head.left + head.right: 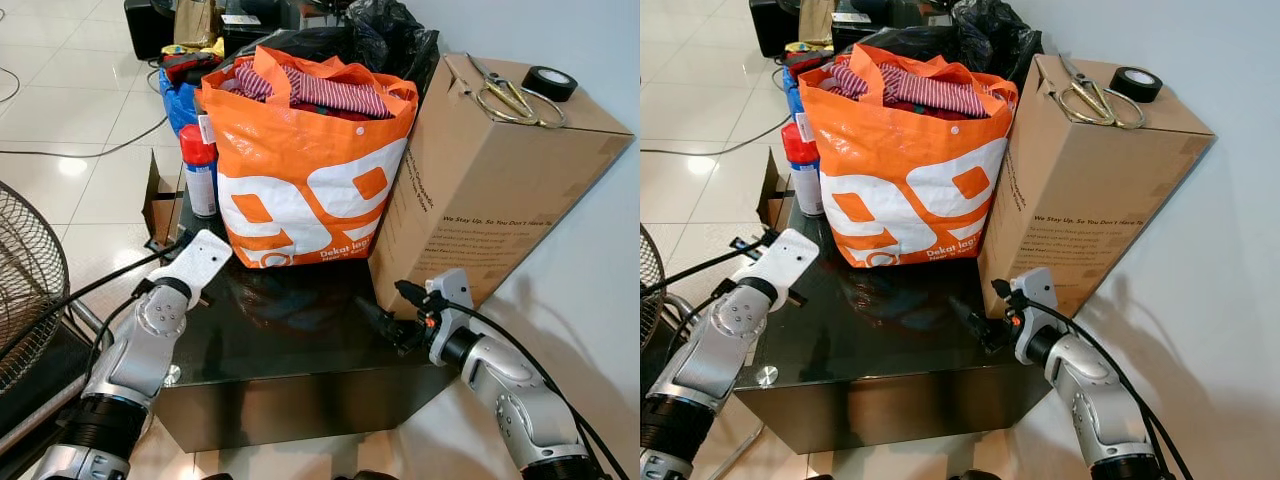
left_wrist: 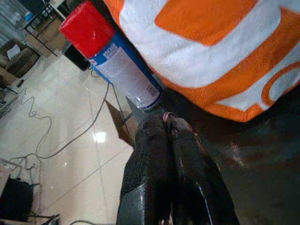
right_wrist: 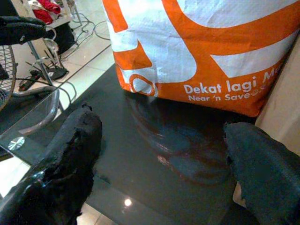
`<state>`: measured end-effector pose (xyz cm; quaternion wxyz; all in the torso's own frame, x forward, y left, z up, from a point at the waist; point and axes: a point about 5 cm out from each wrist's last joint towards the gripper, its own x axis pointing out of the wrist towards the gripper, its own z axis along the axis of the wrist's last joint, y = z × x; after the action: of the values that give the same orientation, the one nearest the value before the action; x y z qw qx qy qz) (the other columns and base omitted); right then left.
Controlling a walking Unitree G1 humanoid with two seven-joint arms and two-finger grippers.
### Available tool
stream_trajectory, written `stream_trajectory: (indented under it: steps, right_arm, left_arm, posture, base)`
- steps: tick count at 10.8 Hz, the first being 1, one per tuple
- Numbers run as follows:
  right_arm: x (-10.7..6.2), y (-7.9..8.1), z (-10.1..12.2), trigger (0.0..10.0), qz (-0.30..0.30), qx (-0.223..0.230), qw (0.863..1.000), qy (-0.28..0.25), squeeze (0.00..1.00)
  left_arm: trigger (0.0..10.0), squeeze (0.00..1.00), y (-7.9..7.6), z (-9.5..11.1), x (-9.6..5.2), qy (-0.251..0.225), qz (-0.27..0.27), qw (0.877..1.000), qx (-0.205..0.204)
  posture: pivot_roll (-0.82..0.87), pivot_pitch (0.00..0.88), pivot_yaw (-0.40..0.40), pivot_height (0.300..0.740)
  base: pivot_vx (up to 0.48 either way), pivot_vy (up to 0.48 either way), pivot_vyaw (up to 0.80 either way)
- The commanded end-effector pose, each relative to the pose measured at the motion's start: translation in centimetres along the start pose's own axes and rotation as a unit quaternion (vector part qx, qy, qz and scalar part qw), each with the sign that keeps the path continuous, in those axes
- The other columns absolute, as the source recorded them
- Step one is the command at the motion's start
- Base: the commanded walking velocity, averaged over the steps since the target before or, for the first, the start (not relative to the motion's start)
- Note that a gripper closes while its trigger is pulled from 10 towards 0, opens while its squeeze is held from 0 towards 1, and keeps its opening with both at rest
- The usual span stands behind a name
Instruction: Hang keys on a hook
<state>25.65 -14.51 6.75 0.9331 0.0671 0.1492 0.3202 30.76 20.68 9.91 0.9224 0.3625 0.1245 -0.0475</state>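
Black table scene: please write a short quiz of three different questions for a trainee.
1. True or false: the left gripper has its fingers shut.
2. What lies beside the tape roll on the box? A) scissors B) keys C) a cup
3. Fill in: the spray can has a ___ cap.

Key: 1 true. 2 A, the scissors. 3 red.

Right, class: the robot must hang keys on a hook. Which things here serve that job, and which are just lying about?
For the job:
left claw, shut, over the black table
right claw, open, by the cardboard box

Lying about:
orange bag
spray can
scissors
tape roll
fan
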Motion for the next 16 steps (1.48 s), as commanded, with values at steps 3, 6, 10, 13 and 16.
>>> stream_trajectory:
  steps: [3, 6, 10, 13, 16]
  right_arm:
    - [-0.6, -0.5, 1.1, 10.0, -0.04, -0.012, 0.999, -0.023, 0.0]
    - [-1.0, 0.5, 1.0, 10.0, -0.113, -0.054, 0.992, -0.016, 0.0]
    - [-0.8, -0.8, 1.6, 10.0, -0.225, -0.043, 0.973, -0.029, 0.0]
    - [-0.3, -0.8, 1.9, 10.0, -0.243, -0.037, 0.968, -0.039, 0.0]
    - [-0.2, -1.0, 1.8, 10.0, -0.253, -0.037, 0.966, -0.039, 0.0]
  left_arm:
    - [0.0, 0.0, -0.3, 2.4, -0.5, -0.08, -0.044, 0.968, -0.233]
    - [10.0, 0.0, -0.8, 3.2, -2.0, -0.097, -0.048, 0.965, -0.24]
    - [10.0, 0.0, -1.1, 2.6, -2.4, -0.096, -0.022, 0.975, -0.197]
    - [10.0, 0.0, -0.9, 3.0, -2.4, -0.099, -0.004, 0.976, -0.193]
    - [10.0, 0.0, -0.9, 2.9, -2.1, -0.098, -0.001, 0.977, -0.19]
  posture:
    - [-0.05, 0.0, -0.103, 0.74]
    - [-0.04, 0.0, -0.107, 0.74]
    - [-0.05, 0.0, -0.067, 0.74]
    - [-0.03, 0.0, -0.091, 0.74]
    - [-0.04, 0.0, -0.082, 0.74]
  base:
    - [0.0, 0.0, 0.0]
    - [0.0, 0.0, 0.0]
    - [0.0, 0.0, 0.0]
    - [-0.084, 0.0, 0.0]
    - [-0.271, 0.0, 0.0]
